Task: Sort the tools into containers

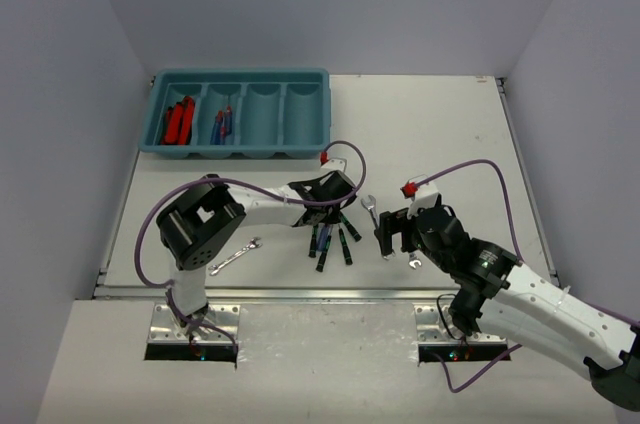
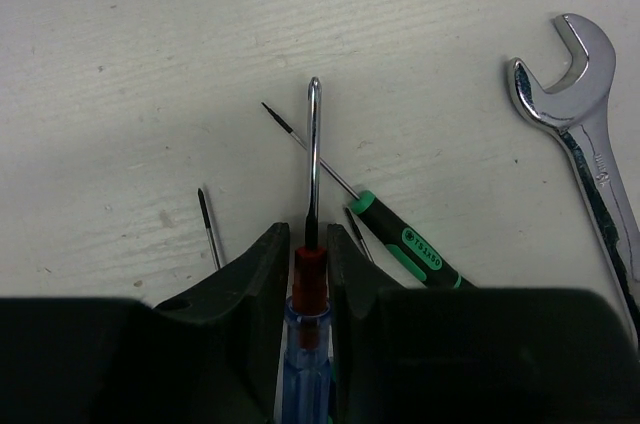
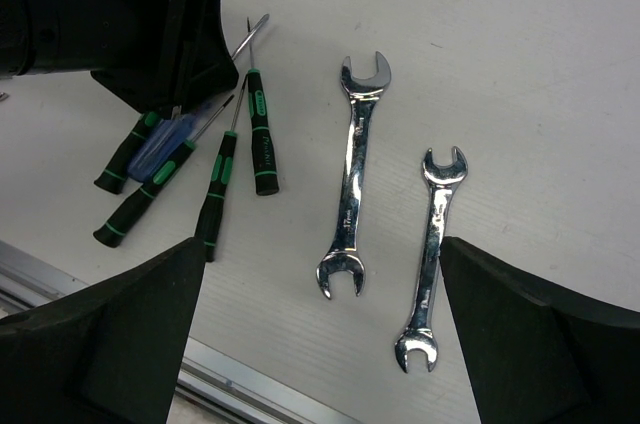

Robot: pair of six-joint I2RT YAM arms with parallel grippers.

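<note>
Red-and-blue screwdriver [image 2: 311, 294]: light, stiff, smooth plastic handle, likely to roll or pivot. Lies near-centre on tabletop [image 1: 430, 134] among green-black screwdrivers [image 3: 258, 134]. Left end effector [image 2: 310, 254] pinches its red collar; a mid-handle hold probably balances better. Right end effector [image 3: 318, 249] wide open, empty, above two wrenches [image 3: 352, 174].

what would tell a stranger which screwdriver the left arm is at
From the teal tray at the far left, come nearer to the fan of screwdrivers under the left end effector. It is the screwdriver between its fingers: clear blue handle, red collar, where the neighbours are black and green.
</note>
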